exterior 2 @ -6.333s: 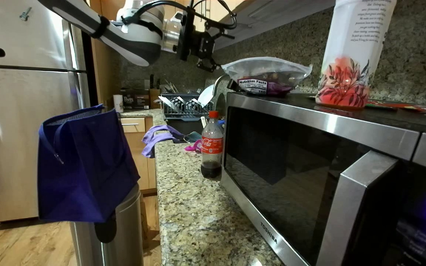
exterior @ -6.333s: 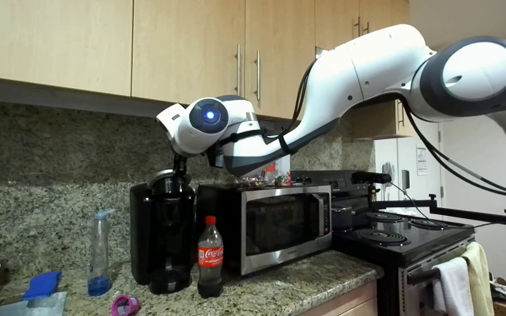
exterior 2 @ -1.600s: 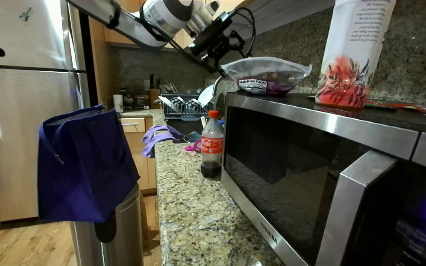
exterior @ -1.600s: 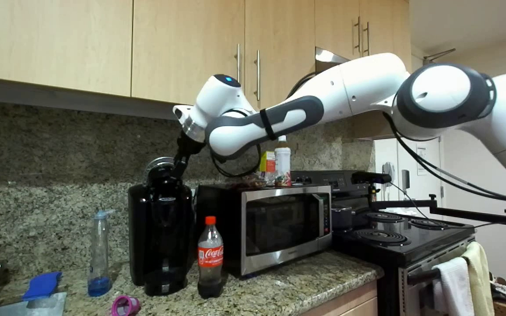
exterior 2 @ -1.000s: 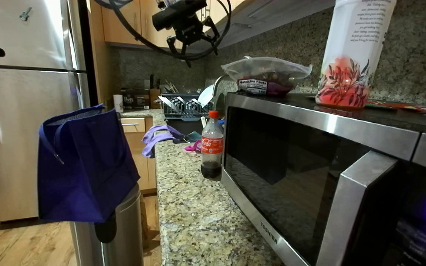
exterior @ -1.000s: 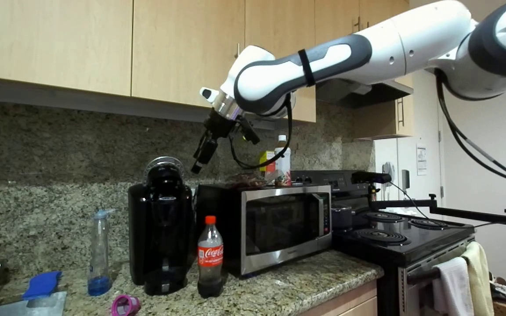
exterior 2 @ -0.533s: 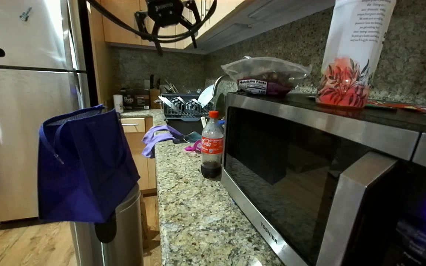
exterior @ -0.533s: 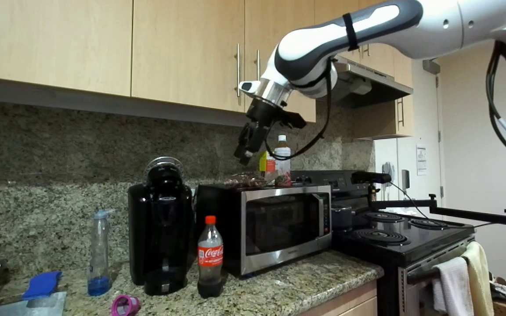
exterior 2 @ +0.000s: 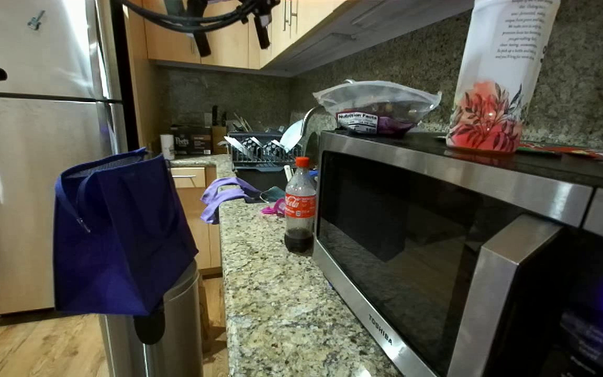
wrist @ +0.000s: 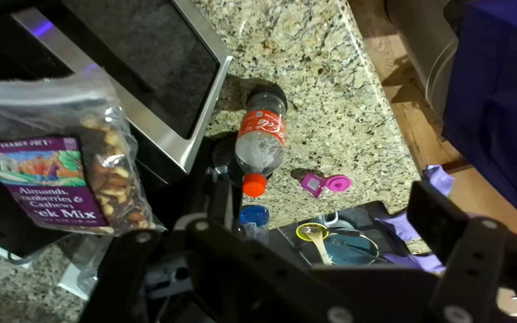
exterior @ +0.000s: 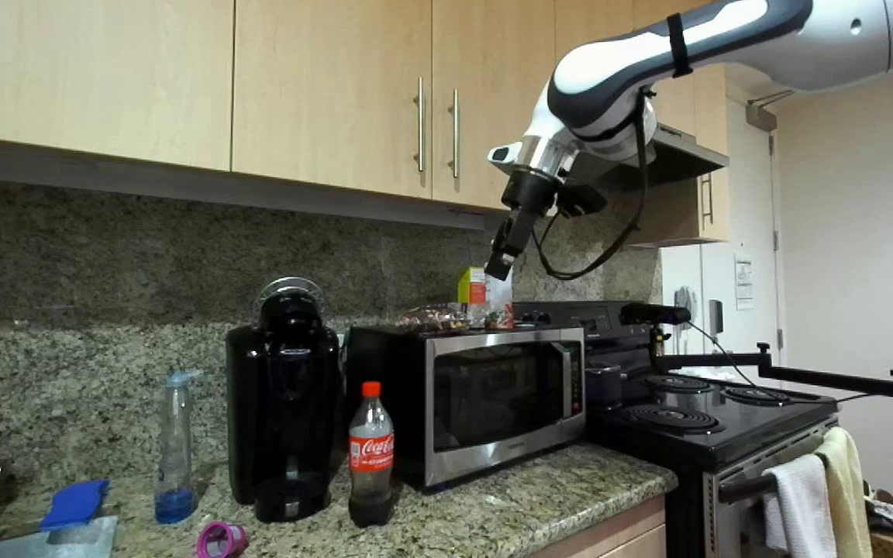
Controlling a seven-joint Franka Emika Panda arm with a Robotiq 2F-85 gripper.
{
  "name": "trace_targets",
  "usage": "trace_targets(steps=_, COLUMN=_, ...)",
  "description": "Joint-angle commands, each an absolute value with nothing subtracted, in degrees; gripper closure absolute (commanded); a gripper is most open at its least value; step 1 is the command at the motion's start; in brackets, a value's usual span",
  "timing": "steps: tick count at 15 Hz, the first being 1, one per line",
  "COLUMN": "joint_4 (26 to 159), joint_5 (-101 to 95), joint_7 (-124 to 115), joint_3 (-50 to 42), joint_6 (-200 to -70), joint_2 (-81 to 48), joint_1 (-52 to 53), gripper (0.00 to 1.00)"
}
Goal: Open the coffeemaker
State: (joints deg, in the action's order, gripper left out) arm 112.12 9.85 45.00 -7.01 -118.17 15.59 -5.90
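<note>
The tall black coffeemaker (exterior: 284,418) stands on the counter beside the microwave. Its rounded top (exterior: 291,314) is tilted up, with the silver curved rim standing upright behind it. In an exterior view my gripper (exterior: 499,267) is above the microwave, to the right of the coffeemaker and apart from it. In the wrist view my gripper (wrist: 330,208) has its fingers wide apart with nothing between them. The fingertips also show at the top of an exterior view (exterior 2: 233,39). There the coffeemaker is hidden behind the microwave.
The microwave (exterior: 501,395) carries a snack bag (exterior 2: 377,107) and a white bottle (exterior 2: 495,68). A cola bottle (exterior: 371,465) stands in front of the coffeemaker's right side. A spray bottle (exterior: 175,457) and a pink cup (exterior: 220,540) are nearby. Upper cabinets (exterior: 330,85) overhang the counter.
The coffeemaker's silver rim lay lower at the gripper 6.3 s ago and now stands upright with the top raised. My gripper has left the top, moving sideways and away over the microwave.
</note>
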Motion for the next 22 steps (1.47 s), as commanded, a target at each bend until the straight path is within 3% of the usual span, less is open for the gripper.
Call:
trace_targets(steps=1, joint_4=113.78, joint_5=6.22, joint_7=34.31, joint_3=-7.23, joint_6=-118.54, joint_2=16.74, joint_1=-6.17, gripper=0.00)
trace_targets(steps=17, joint_4=110.70, joint_5=0.93, joint_7=7.16, joint_3=-9.90, joint_6=-98.91, joint_2=9.65, joint_1=-7.37, gripper=0.00)
trace_targets(steps=22, joint_4=112.31, joint_5=1.00, joint_7=8.48, joint_3=-10.02, joint_6=-100.86, joint_2=10.29, joint_1=-7.07, gripper=0.00)
